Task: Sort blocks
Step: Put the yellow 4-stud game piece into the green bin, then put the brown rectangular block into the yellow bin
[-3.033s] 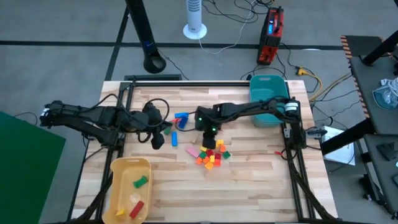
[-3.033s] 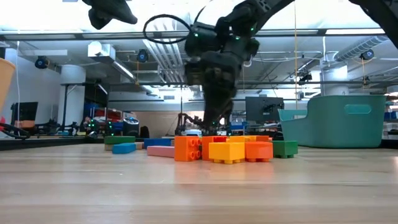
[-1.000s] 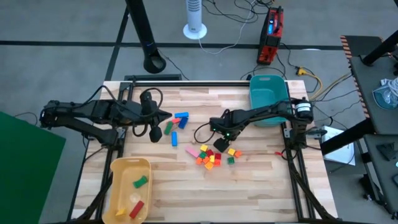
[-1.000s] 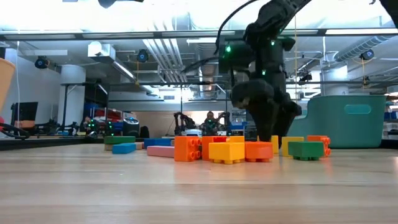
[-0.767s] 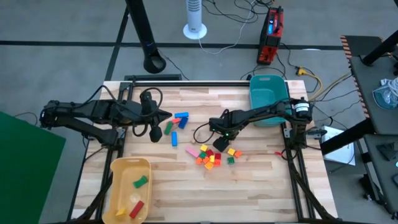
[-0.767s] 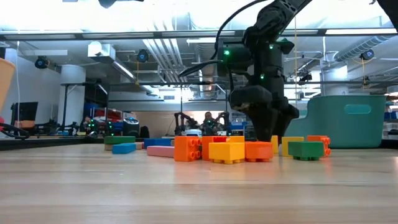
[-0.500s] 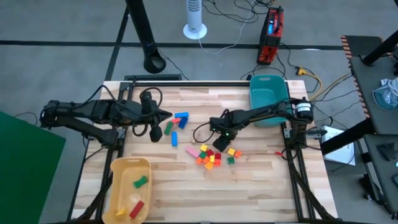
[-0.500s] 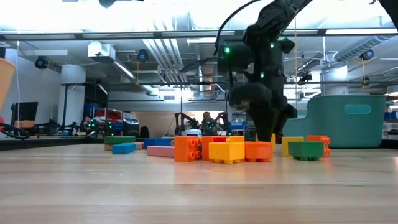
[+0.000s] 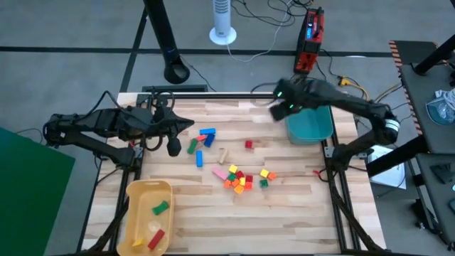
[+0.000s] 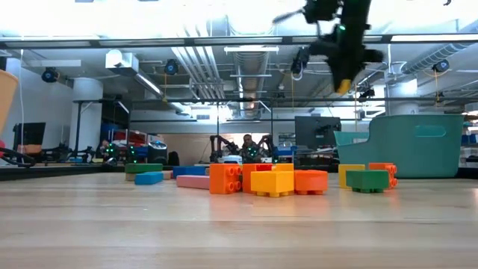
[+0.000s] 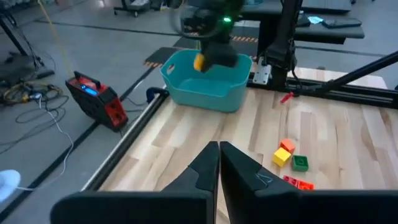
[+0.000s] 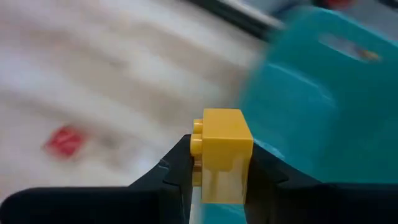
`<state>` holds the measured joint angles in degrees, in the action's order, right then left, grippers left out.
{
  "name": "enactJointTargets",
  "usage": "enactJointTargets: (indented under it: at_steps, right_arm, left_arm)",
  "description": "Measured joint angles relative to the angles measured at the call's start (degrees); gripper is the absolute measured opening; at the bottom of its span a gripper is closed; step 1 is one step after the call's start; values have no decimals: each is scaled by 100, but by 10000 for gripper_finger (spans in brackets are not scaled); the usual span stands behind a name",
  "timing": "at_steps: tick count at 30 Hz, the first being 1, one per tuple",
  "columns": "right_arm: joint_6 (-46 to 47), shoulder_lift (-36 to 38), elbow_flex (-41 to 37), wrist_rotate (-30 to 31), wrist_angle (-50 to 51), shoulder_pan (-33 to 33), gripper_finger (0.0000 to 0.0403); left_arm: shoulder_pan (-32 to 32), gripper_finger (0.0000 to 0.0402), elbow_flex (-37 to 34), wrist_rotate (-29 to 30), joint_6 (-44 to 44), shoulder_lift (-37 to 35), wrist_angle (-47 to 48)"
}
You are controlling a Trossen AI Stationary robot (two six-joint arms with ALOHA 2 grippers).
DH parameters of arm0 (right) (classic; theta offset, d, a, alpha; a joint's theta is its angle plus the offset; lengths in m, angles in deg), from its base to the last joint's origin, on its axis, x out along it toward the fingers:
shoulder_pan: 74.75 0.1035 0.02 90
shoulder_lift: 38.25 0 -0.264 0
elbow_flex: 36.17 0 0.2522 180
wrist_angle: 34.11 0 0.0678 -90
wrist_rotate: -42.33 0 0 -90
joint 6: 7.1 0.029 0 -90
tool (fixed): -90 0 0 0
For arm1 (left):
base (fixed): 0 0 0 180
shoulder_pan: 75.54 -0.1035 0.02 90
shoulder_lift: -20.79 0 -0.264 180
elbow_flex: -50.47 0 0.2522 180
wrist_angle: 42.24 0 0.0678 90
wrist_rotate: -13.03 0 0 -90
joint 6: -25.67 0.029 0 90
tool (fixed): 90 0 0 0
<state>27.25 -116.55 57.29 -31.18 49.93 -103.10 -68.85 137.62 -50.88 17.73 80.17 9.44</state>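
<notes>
Two dark cabled arms, green indicator lights

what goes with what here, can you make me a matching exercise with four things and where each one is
Things:
1. small yellow toy block
2. teal plastic bin
3. yellow plastic tray
4. left hand

Places or states:
A. near left corner of the table
B. shut, above the table's left side
C. pinched in the right hand
D. far right edge of the table

Pairs: 1-C, 2-D, 3-A, 4-B
</notes>
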Motion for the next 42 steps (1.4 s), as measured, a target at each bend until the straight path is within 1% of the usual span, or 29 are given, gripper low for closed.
enactJointTargets:
  at_steps: [2,5,7,11,13,15,18,23,25,28,32,35,38,40,42]
  right_arm:
    - [219,114,-50,58,316,-515,84]
    - [227,135,-113,-123,457,-1174,87]
    - [190,130,-118,-276,397,-1388,120]
    - [253,204,-48,-320,187,-1405,214]
    - [372,241,28,-308,42,-1263,245]
    - [462,244,65,-302,-54,-1119,261]
    - [572,233,70,-322,-262,-863,264]
    - [748,143,70,-356,-404,-327,239]
    - [817,133,70,-361,-425,-132,229]
    - [861,147,70,-346,-472,90,220]
    - [836,188,70,-341,-466,229,216]
    - [692,200,70,-320,-467,225,220]
    - [554,200,70,-302,-468,222,227]
    - [493,200,70,-304,-470,224,232]
    - [459,200,70,-309,-468,227,237]
  left_arm:
    - [-5,0,8,0,16,0,3]
    - [-5,0,8,0,17,4,9]
    - [-5,0,8,0,11,11,22]
    - [-5,0,8,0,0,26,52]
    - [-5,0,8,0,-2,25,50]
    - [-5,0,8,2,-2,26,53]
    - [-16,0,6,38,-63,36,66]
    - [-160,0,6,37,-469,246,219]
    - [-244,0,3,-109,-656,447,350]
    - [-359,0,1,-498,-976,912,389]
    - [-483,0,1,-696,-1787,1650,371]
    - [-675,2,1,-1306,-2405,2263,363]
    - [-804,17,1,-1774,-2860,2844,367]
    - [-853,32,1,-1987,-2924,3144,360]
    - [-894,50,1,-2069,-2942,3383,302]
